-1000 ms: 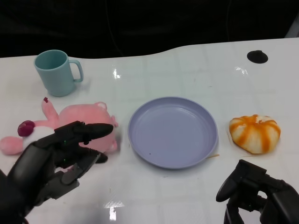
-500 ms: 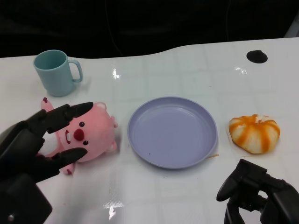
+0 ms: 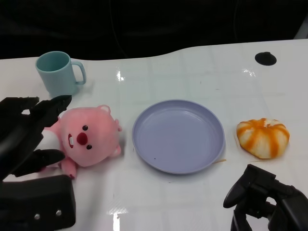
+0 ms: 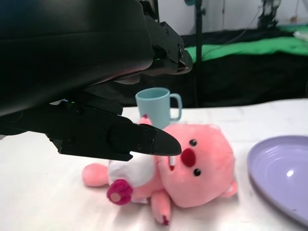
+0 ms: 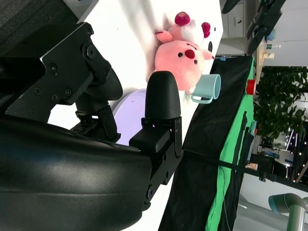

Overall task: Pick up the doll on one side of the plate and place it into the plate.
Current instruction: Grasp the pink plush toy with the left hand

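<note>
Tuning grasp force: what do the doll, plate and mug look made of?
Doll: soft pink plush, matte fuzzy surface, probably stuffed fabric. Plate: lavender, smooth with a faint sheen, likely plastic. Mug: teal, smooth and evenly coloured, plastic or glazed ceramic; can't tell.

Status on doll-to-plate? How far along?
Nothing is placed: the plate holds no doll. In hand: the left hand has its fingers spread above the pink doll, which lies on the table. Left: grip, lift, place. The right hand hovers near the table's edge.
</note>
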Available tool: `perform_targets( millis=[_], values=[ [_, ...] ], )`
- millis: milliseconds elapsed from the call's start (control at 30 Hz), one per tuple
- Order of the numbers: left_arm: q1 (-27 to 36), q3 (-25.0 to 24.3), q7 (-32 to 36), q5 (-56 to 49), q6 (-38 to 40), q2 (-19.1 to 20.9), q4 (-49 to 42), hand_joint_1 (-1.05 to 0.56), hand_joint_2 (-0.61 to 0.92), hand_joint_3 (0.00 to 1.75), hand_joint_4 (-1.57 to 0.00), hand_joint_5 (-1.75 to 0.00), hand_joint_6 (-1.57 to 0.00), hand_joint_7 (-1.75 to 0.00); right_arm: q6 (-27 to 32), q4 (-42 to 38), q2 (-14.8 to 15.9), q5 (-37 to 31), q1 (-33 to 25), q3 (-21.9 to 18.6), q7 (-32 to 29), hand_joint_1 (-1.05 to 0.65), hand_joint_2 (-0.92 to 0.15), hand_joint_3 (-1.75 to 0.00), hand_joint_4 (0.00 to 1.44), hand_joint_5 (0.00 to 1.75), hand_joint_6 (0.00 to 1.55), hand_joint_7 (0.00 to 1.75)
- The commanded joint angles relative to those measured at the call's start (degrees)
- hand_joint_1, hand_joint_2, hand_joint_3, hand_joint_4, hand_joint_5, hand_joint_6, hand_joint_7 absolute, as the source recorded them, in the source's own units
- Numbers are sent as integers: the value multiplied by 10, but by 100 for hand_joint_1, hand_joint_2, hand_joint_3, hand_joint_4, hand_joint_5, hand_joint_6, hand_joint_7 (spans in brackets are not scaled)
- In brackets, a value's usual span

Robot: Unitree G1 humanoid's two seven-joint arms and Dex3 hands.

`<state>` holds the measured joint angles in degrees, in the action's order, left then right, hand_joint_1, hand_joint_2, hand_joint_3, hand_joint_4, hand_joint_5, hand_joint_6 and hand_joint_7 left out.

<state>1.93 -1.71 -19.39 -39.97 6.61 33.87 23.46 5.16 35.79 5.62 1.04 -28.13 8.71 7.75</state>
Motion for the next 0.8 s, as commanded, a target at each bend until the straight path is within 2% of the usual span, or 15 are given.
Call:
perform_targets(
  millis=[33,300,667,800],
  values=[
    [-27,14,-24,-17,24,15,-33,-66,90,1,0,-31,-13,0,7,12,1,8,-3,-3,-1,8,-48,-132,71,175,57,155],
    [-98,69,-28,-53,38,26,-159,-70,91,0,0,-27,-13,0,14,16,0,4,-1,-2,-4,8,-48,-132,71,175,58,155],
    [-190,145,28,-61,-5,16,-368,-71,90,0,-5,-20,-17,-1,12,17,-1,2,-3,0,-5,9,-46,-133,71,175,58,155],
    [-214,171,48,-61,-20,11,-417,-71,90,0,-7,-17,-18,-1,11,18,-1,4,-5,1,-4,10,-46,-134,72,175,58,155]
  ],
)
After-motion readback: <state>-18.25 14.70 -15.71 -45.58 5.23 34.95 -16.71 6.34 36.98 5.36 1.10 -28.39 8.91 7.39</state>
